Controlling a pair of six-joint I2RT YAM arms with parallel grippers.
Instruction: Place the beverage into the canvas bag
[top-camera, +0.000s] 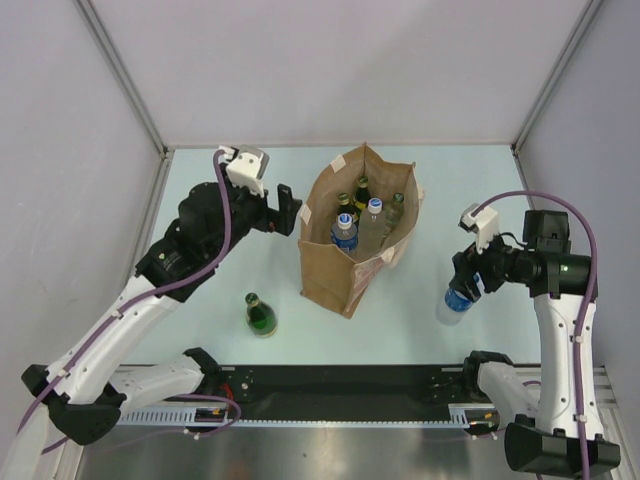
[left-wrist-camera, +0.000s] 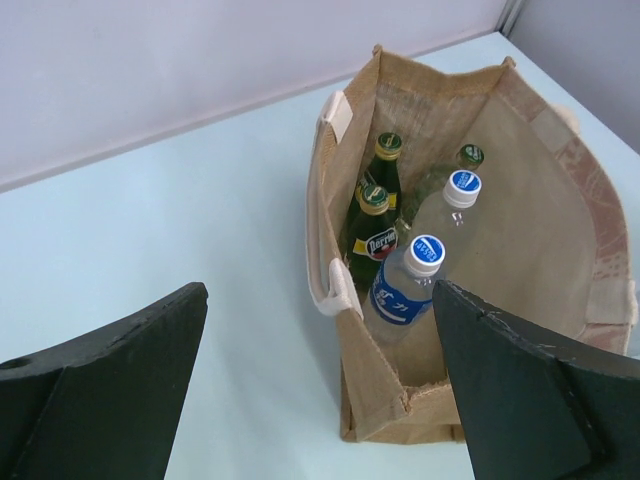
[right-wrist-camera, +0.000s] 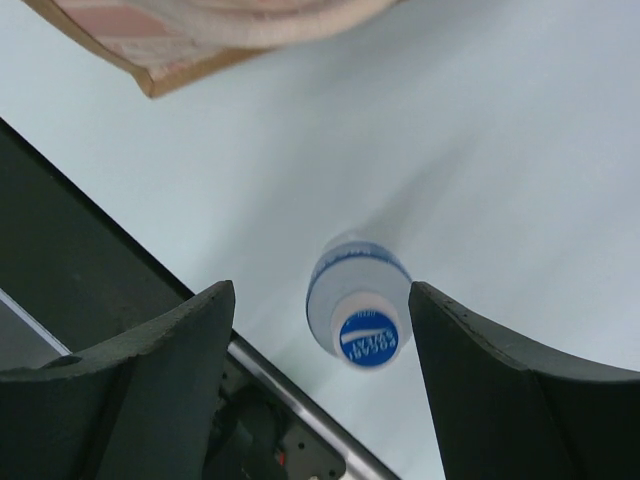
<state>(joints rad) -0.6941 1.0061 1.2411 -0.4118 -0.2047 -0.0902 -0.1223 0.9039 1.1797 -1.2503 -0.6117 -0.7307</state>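
**Bagging of beverages: five bottles loaded, two outside the bag**

The right end effector (right-wrist-camera: 318, 292) is open, its two fingers spread on either side of a clear water bottle (right-wrist-camera: 358, 310) with a blue cap. In the wrist view there is a visible gap on each side, so the bottle is straddled from above and not gripped. It stands upright on the desk (top-camera: 440, 190), close to the right edge and toward the near edge, well apart from the bag.

The left end effector (left-wrist-camera: 320, 290) is fully open and holds nothing. It hangs above the desk just left of the canvas bag (top-camera: 335, 275), its camera looking down into the bag's mouth.

The bag stands upright around the middle of the desk, mouth open, cream handles folded outward. Inside are five upright bottles: two green glass bottles (left-wrist-camera: 372, 228), two blue-capped water bottles (left-wrist-camera: 415, 275) and a clear bottle with a green cap (left-wrist-camera: 465, 158).

A further green bottle (top-camera: 261, 314) stands on the desk near the near edge, left of the bag, with no end effector around it.

Progress: most of the loading appears done. Two beverages are outside the bag, and the water bottle on the right looks to be the one in hand, at the pre-grasp stage.
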